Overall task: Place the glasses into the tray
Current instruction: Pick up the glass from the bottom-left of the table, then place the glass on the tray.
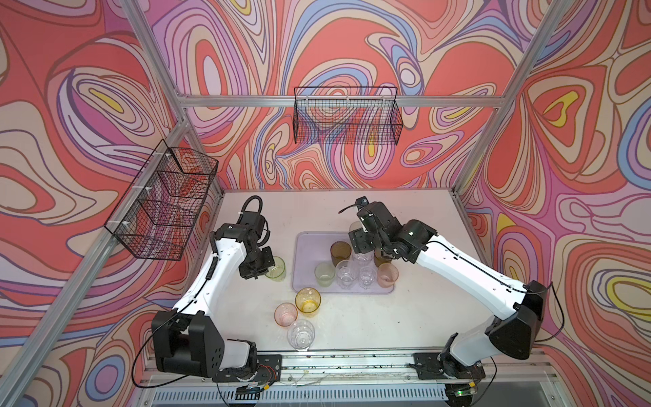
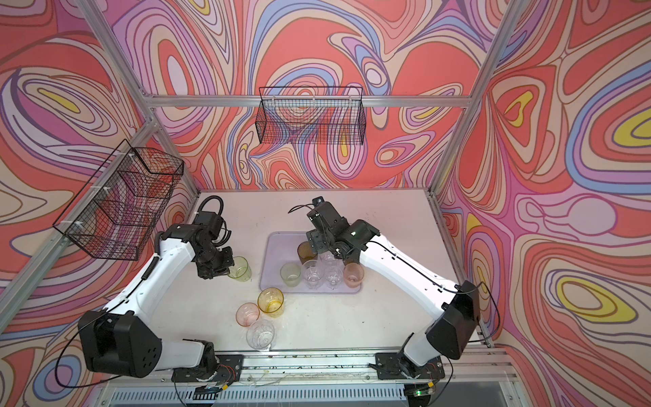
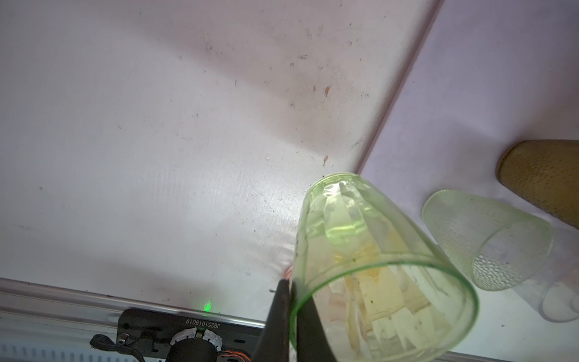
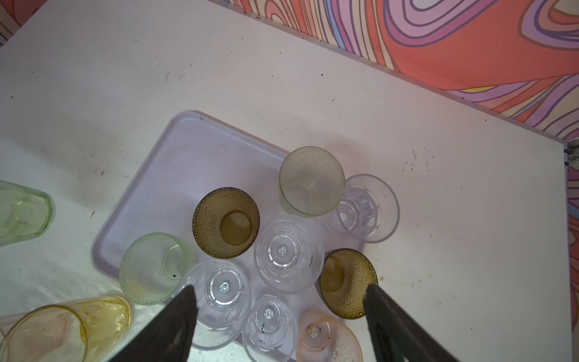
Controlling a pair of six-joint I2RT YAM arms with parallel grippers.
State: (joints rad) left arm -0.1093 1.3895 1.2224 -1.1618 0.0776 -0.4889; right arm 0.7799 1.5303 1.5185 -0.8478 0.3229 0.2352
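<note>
While left jaws clamp the green glass [image 1: 276, 269] by its rim, tray [image 1: 307, 252] just beyond them, I judge transfer underway; next: clear the tray's lip, set down. Right jaws gape, released, over trayed glasses [image 4: 288, 254].

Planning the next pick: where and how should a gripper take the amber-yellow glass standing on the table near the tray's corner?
Pinch the rim of the amber-yellow glass from above, one finger inside, one outside: it stands upright with its mouth up. Probably best on the rim side facing away from the pink glass, which stands close beside it.
</note>
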